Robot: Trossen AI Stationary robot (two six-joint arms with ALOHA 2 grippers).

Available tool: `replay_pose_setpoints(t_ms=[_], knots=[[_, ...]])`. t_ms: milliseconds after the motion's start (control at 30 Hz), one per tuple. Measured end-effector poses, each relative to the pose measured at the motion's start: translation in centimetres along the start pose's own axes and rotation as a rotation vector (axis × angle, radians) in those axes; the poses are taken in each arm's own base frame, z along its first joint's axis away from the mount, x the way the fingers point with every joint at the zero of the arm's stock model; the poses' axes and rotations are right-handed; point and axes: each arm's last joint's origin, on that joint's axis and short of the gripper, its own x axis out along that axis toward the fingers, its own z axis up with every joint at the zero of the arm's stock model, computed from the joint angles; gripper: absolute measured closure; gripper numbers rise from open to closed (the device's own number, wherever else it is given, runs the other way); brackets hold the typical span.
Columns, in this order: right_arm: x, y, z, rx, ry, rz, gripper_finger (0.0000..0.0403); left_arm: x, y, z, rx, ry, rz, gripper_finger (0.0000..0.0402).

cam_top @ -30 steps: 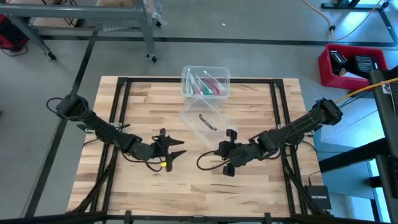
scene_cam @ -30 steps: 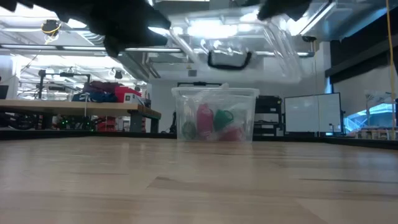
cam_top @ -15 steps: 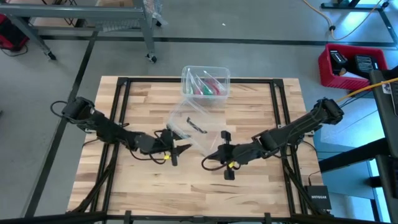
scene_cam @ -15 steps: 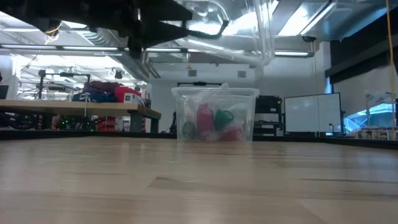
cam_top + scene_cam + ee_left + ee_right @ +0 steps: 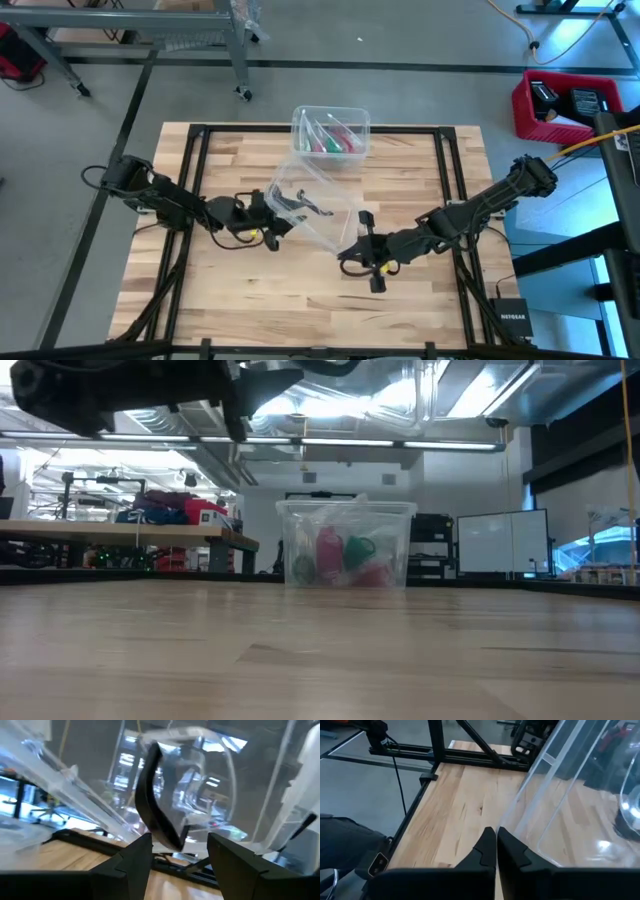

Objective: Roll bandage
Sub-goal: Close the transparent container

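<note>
you've got a clear plastic tub (image 5: 331,131) at the table's (image 5: 250,310) far edge – pink-red items (image 5: 328,550) inside it. a clear lid (image 5: 318,205) with a dark handle (image 5: 303,203) is tilted above mid-table – and a red crate (image 5: 560,103) sits on the floor.

- High view looks straight down on the whole table (image 5: 250,300).
- Low view sits at tabletop height, facing the far clear tub (image 5: 345,545), shared with the high view.
- Wrist views sit close behind the clear lid (image 5: 210,780).
</note>
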Motion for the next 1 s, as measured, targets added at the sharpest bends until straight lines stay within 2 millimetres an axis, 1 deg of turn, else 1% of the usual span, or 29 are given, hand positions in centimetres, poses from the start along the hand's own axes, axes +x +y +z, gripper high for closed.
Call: replay_pose_setpoints(t_ms=[100, 233, 467, 600, 700, 800, 1000], knots=[[0.0, 0.0, 0.0, -0.003, 0.0, -0.001, 0.0402, 0.7, 0.0, 0.1, 0.001, 0.0, -0.035, 0.0219], [0.0, 0.0, 0.0, -0.004, 0.0, -0.001, 0.0402, 1.2, 0.0, 0.1, 0.034, -0.006, -0.032, 0.0219], [0.0, 0.0, 0.0, -0.012, 0.002, -0.001, 0.0402, 1.4, 0.8, -0.5, 0.051, 0.042, 0.017, 0.0219], [0.0, 0.0, 0.0, -0.019, 0.004, 0.011, 0.0402, 1.4, 0.7, -0.2, 0.051, 0.015, 0.01, 0.0219], [0.0, 0.0, 0.0, -0.019, 0.005, 0.018, 0.0402, 1.5, 0.5, 0.3, 0.059, -0.028, -0.051, 0.0219], [0.0, 0.0, 0.0, -0.018, 0.004, 0.018, 0.0402, 1.7, 0.1, 0.6, 0.067, -0.034, -0.115, 0.0219], [0.0, 0.1, 0.0, -0.017, 0.002, 0.018, 0.0402, 1.8, 0.0, 0.7, 0.104, -0.046, -0.122, 0.0219]])
